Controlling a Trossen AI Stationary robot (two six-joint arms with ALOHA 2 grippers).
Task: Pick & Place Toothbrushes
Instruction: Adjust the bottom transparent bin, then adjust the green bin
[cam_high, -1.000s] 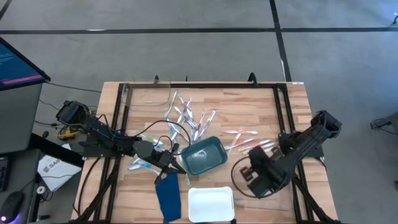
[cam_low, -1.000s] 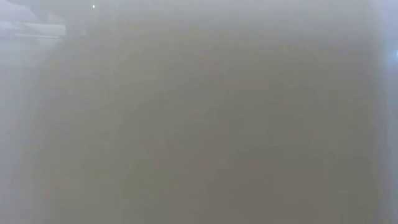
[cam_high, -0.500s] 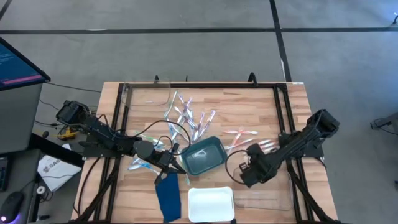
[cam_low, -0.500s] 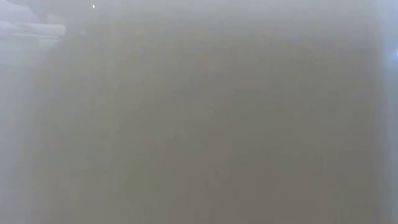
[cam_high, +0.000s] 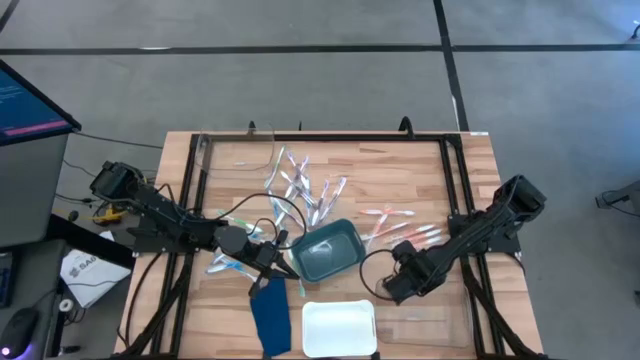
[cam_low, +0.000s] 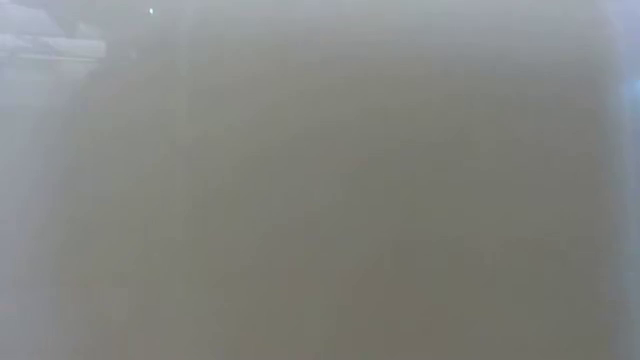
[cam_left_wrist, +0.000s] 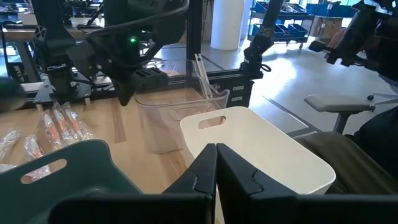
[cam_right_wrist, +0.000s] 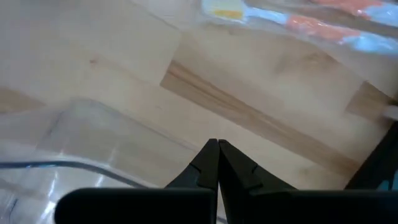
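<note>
Your right tool (cam_high: 388, 290), fingers pressed together and empty, hangs over the surface (cam_high: 430, 165) beside the toothbrushes (cam_high: 392, 220). Your left tool (cam_high: 266, 283), likewise closed, sits by the green tray (cam_high: 345, 240).

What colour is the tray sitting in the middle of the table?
Dark teal tray, clearest in the high view.

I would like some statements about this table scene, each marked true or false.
1. The dark teal plastic tray holds many toothbrushes. False: no brush shows inside it.
2. The white rectangular plastic tray lies at the table's near edge. True.
3. The right tool has its fingers wide open. False: they are shut.
4. The left tool is shut, beside the dark blue flat cloth-like piece. True.
5. The thin pale-handled toothbrushes lie loose on the wooden table. True.
</note>
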